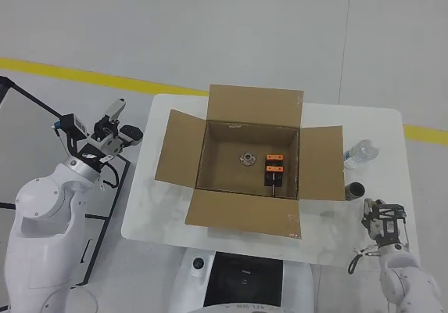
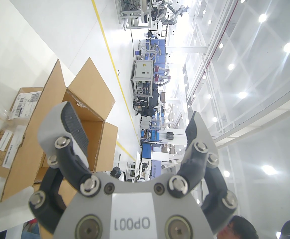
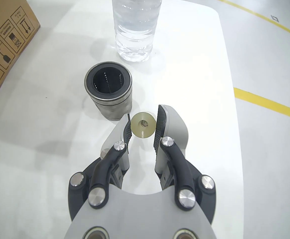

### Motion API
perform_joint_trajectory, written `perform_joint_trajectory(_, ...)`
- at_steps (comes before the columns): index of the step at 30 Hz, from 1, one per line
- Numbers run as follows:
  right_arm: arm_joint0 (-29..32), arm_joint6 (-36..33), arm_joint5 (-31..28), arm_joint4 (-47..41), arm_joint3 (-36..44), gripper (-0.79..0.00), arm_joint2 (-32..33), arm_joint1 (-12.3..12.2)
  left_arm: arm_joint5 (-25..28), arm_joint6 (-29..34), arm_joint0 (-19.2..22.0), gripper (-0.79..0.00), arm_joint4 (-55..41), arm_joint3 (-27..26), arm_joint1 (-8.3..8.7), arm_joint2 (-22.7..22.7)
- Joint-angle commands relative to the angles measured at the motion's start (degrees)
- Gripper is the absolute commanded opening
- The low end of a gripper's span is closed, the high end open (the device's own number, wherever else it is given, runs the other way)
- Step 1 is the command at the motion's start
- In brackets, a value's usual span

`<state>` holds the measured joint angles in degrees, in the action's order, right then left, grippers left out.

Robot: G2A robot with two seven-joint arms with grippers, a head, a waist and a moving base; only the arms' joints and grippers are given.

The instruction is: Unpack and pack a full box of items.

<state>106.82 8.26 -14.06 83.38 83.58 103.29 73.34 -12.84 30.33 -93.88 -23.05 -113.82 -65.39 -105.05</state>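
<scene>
Top view: open box [image 1: 243, 160] on table [image 1: 364, 125], orange part [image 1: 274, 166] inside; left gripper [image 1: 122, 119] well left of box.
Left wrist view: jaws spread wide, holding nothing.
Right wrist view: right gripper [image 3: 144, 115] narrowed onto small yellow disc [image 3: 143, 125], beside bearing [image 3: 108, 88].

The left arm is folded upward at the robot's side, the left gripper [image 2: 130, 115] spread wide, holding nothing. The right gripper [image 3: 143, 120] points nearly level, its fingers pinched against a small disc [image 3: 141, 128].
</scene>
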Motion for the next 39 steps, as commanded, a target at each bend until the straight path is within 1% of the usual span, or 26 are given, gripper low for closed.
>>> perform_joint_trajectory(1,-0.5,0.1,-0.3,0.4,-1.2,-0.785,-0.2,-0.1,0.0,0.0,0.0,0.000,0.0,0.0,0.00,0.0)
perform_joint_trajectory(11,-3.3,-0.3,-0.4,2.2,-6.4,-0.785,-1.3,-0.4,0.0,0.0,0.0,0.000,0.0,0.0,0.00,0.0)
perform_joint_trajectory(18,-4.2,-0.4,-0.1,2.8,-6.7,-0.785,-2.4,-0.5,0.0,0.0,0.0,0.000,0.0,0.0,0.00,0.0)
perform_joint_trajectory(29,-5.7,-1.1,2.0,3.9,-7.6,-0.785,-4.0,-0.5,0.0,0.0,0.0,0.000,0.0,0.0,0.00,0.0)
perform_joint_trajectory(30,-5.8,-1.2,2.2,4.0,-7.8,-0.714,-4.0,-0.5,0.0,0.0,0.0,0.000,0.0,0.0,0.00,0.0)
perform_joint_trajectory(31,-5.8,-1.2,2.2,4.0,-7.9,-0.668,-4.0,-0.6,0.0,0.0,0.0,0.000,0.0,0.0,0.00,0.0)
perform_joint_trajectory(35,-5.9,-1.2,2.4,4.0,-8.2,-0.656,-4.0,-0.7,0.0,0.0,0.0,0.000,0.0,0.0,0.00,0.0)
perform_joint_trajectory(36,-5.8,-1.3,2.5,4.0,-8.2,-0.634,-4.0,-0.7,0.0,0.0,0.0,0.000,0.0,0.0,0.00,0.0)
perform_joint_trajectory(37,-5.7,-1.3,2.6,4.0,-8.2,-0.579,-4.1,-0.7,0.0,0.0,0.0,0.000,0.0,0.0,0.00,0.0)
perform_joint_trajectory(39,-5.6,-1.3,2.7,3.9,-8.1,-0.505,-4.1,-0.7,0.0,0.0,0.0,0.000,0.0,0.0,0.00,0.0)
